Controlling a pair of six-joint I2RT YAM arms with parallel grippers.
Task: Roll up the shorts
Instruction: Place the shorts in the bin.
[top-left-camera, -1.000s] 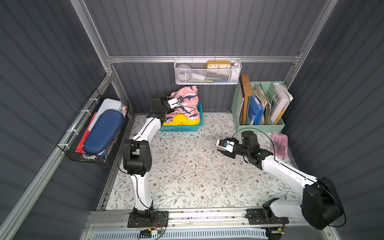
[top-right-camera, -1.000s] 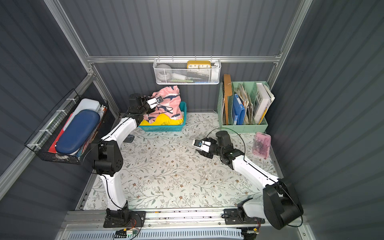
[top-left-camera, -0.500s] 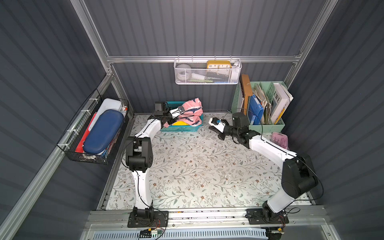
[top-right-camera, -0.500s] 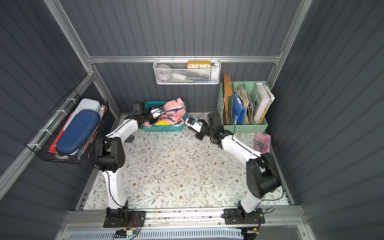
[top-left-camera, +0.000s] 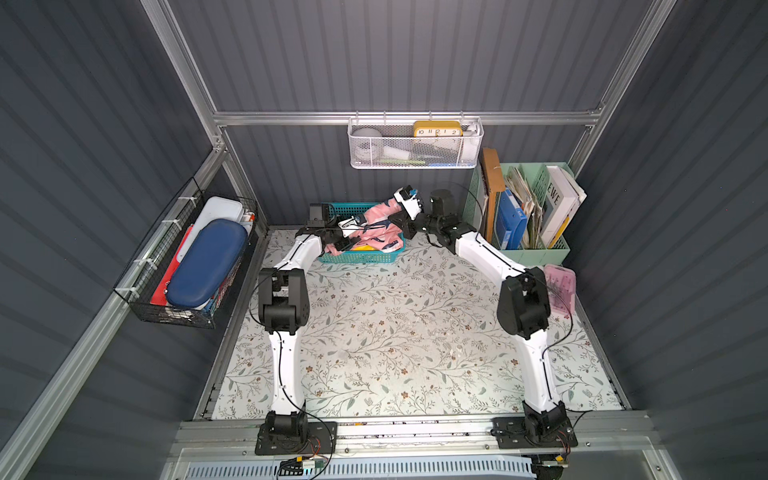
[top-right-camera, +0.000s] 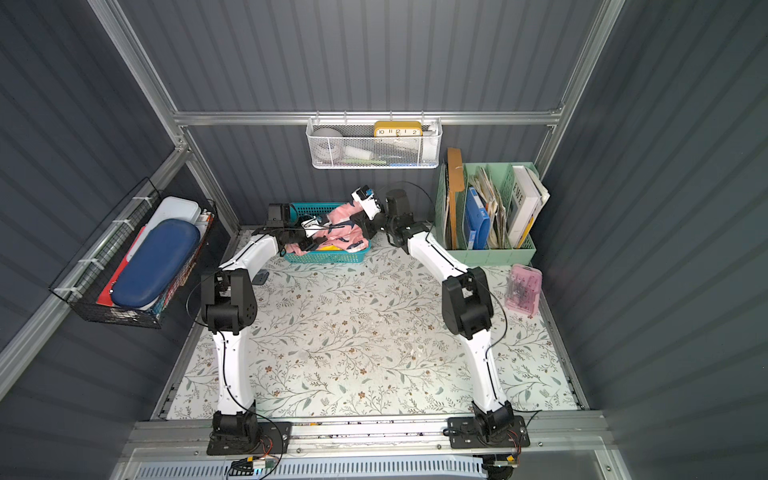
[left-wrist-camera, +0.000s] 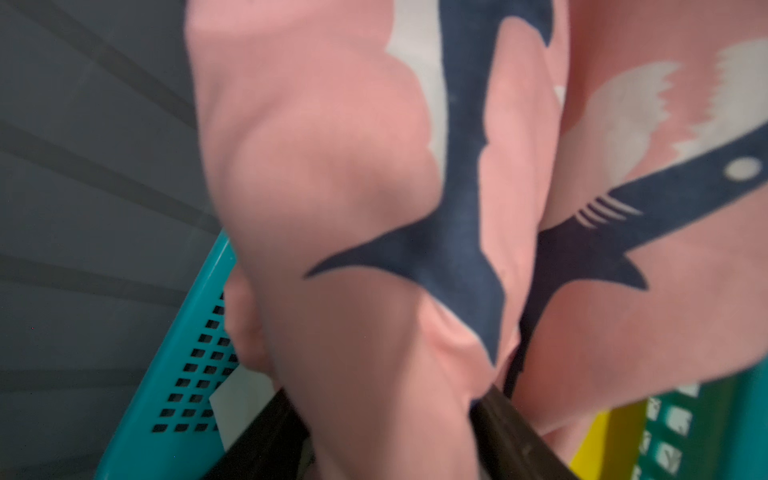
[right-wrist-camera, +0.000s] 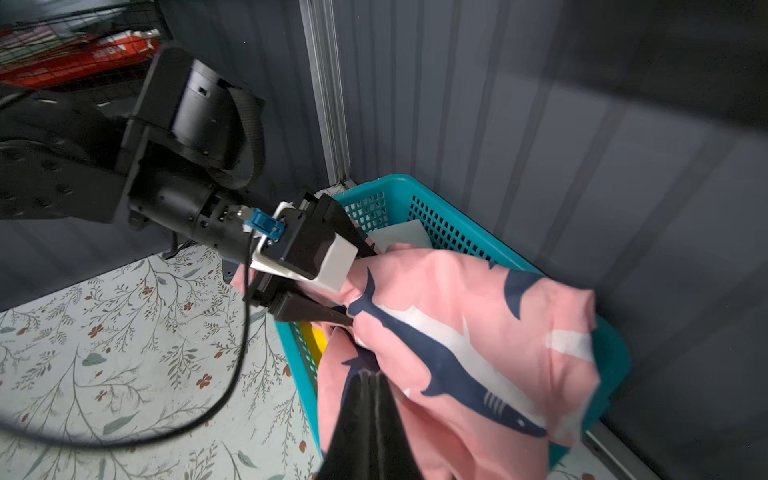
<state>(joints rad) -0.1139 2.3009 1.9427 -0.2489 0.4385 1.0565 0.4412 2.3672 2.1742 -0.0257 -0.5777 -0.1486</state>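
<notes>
The pink shark-print shorts (top-left-camera: 376, 216) (top-right-camera: 341, 219) lie bunched in the teal basket (top-left-camera: 361, 258) at the back of the table, with one fold pulled up. In the right wrist view my left gripper (right-wrist-camera: 363, 286) is open, and a fold of the shorts (right-wrist-camera: 457, 311) runs between its spread fingers. The left wrist view is filled by the shorts (left-wrist-camera: 353, 187), with a dark finger (left-wrist-camera: 511, 428) on each side. My right gripper (right-wrist-camera: 370, 374) (top-left-camera: 395, 220) is shut, its tips raised above the shorts in the basket.
A yellow cloth (top-left-camera: 365, 248) lies under the shorts in the basket. A green file organizer (top-left-camera: 528, 249) stands just right of the right arm, and a pink box (top-left-camera: 561, 291) lies in front of it. A white wire shelf (top-left-camera: 415, 145) hangs above, a black wire basket (top-left-camera: 187, 266) at left.
My right arm swung from mid-table to the basket and shut on the way. My left gripper came down with the shorts into the basket and opened its fingers.
</notes>
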